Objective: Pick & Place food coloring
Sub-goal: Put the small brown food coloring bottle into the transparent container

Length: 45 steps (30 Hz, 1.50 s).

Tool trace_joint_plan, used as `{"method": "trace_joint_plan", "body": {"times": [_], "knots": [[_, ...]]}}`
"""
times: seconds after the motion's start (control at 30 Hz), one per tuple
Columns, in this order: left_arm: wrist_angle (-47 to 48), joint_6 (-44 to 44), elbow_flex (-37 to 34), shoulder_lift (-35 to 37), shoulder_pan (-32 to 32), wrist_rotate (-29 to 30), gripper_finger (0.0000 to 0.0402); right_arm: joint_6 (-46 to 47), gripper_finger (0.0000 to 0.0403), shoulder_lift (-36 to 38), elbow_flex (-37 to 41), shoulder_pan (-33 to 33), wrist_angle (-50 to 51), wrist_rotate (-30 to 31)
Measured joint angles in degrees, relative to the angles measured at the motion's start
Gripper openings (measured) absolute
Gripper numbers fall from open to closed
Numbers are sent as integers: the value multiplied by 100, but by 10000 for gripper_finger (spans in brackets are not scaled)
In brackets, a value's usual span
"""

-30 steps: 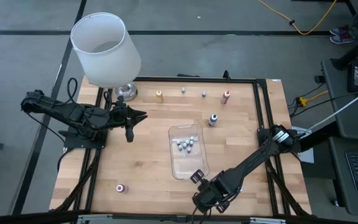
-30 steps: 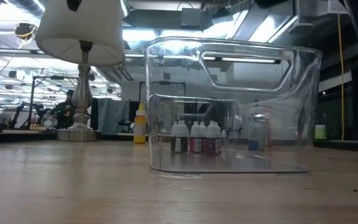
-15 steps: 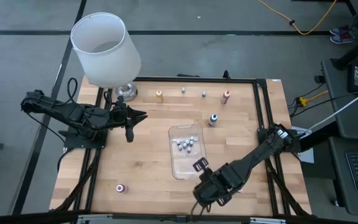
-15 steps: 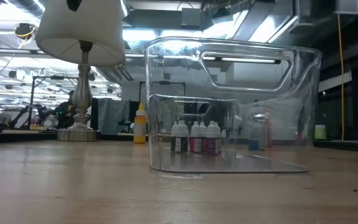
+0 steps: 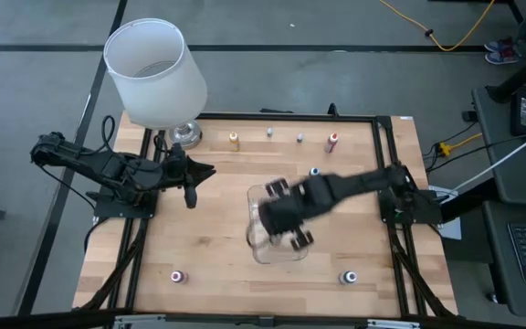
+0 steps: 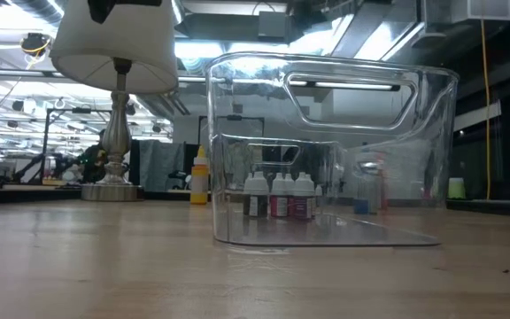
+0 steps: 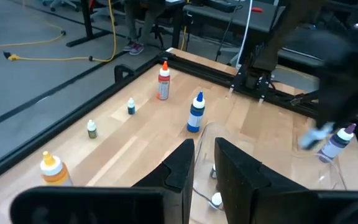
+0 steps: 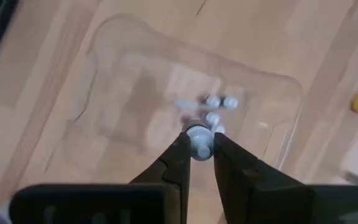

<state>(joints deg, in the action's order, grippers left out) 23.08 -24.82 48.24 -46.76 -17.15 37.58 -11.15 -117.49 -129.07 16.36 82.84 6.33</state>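
Where matte fingers (image 8: 178, 163) pinch, round-capped bottle (image 8: 198, 140)

Robotics lab, workstations (image 6: 25, 164), exposed ceiling ducts (image 6: 343, 22)

Grey concrete floor (image 5: 35, 91) surrounds the wooden table (image 5: 217, 228). A white-shaded lamp (image 5: 153, 73) stands at its ten o'clock corner; a yellow cable (image 5: 446, 37) trails at one o'clock.

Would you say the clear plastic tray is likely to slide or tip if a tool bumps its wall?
The clear tray looks thin-walled and holds only a few small bottles, so it is probably light and would slide. Its flat base on the table suggests tipping is unlikely.
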Motion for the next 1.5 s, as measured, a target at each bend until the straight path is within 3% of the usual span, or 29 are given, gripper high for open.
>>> {"method": "trace_joint_plan", "body": {"times": [0.17,0.37,0.77,1.5], "knots": [[-1,2,1,0,0,16,59,-303,64,-59,168,-781,-532,-168],[17,30,1,-2,0,35,59,-355,64,-52,638,-1239,-780,-474],[34,489,1,-2,0,278,59,-569,64,-61,2262,-1321,-1933,-899],[34,334,1,0,0,133,59,-855,64,-295,2379,-1487,-2390,-956]]}}
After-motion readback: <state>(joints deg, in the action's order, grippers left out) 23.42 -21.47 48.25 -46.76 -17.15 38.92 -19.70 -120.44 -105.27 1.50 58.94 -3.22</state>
